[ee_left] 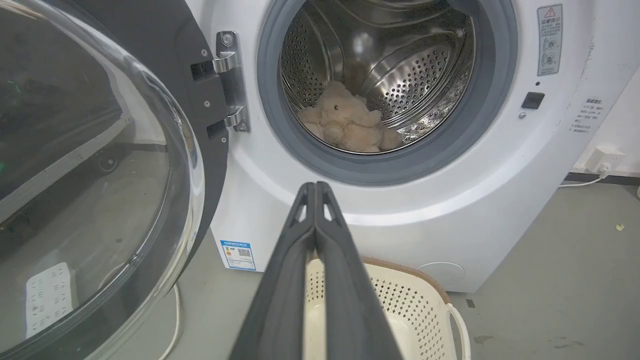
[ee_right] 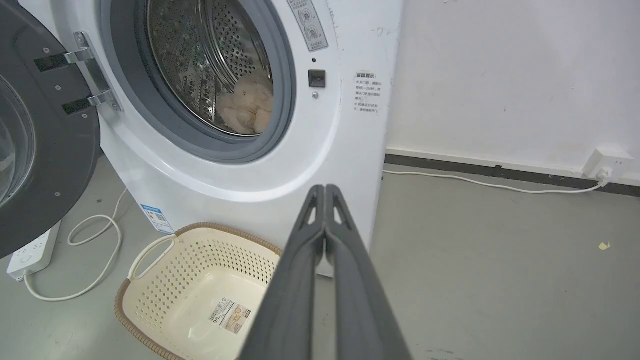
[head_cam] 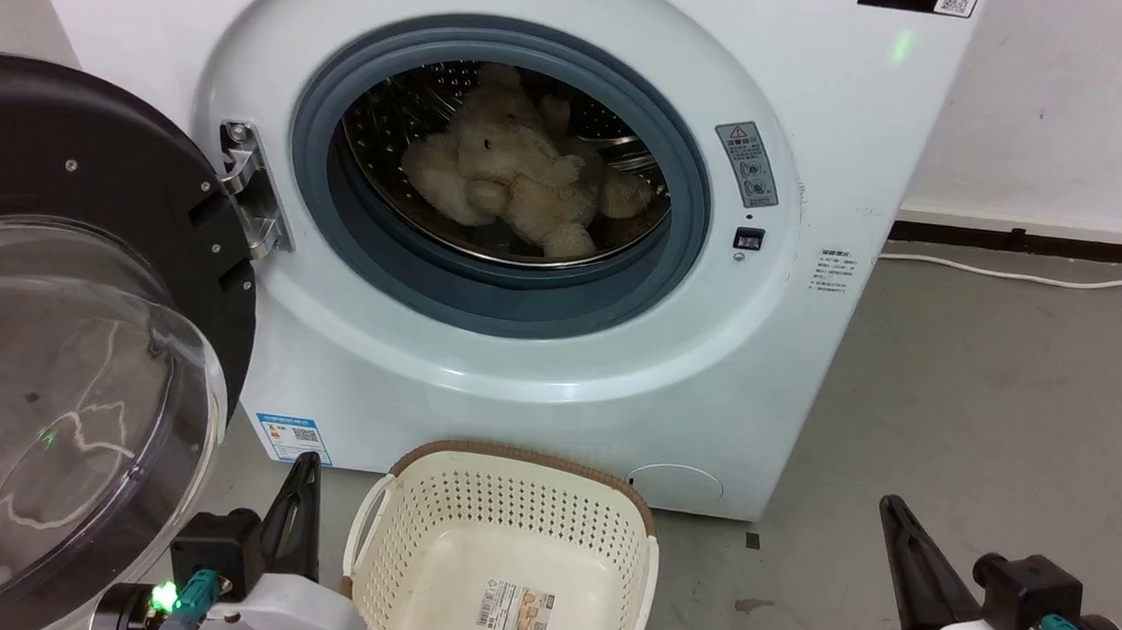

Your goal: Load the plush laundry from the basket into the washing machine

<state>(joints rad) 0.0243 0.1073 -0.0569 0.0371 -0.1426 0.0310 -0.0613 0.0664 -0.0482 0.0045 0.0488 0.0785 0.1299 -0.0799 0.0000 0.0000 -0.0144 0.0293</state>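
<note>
Plush laundry (head_cam: 515, 176) inside washing machine (head_cam: 519, 408), power strip (ee_right: 32, 250) in right wrist view

Fluffy plush laundry (head_cam: 515, 176) — perforated steel drum (ee_left: 415, 75)

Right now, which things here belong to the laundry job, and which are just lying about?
Job:
plush laundry, in the drum
washing machine, door open
basket, empty

Lying about:
power strip
wall socket
yellowish floor scrap

Beige plush laundry (head_cam: 510, 175); white washing machine (head_cam: 520, 389) — cream, brown-rimmed basket (head_cam: 515, 504).
</note>
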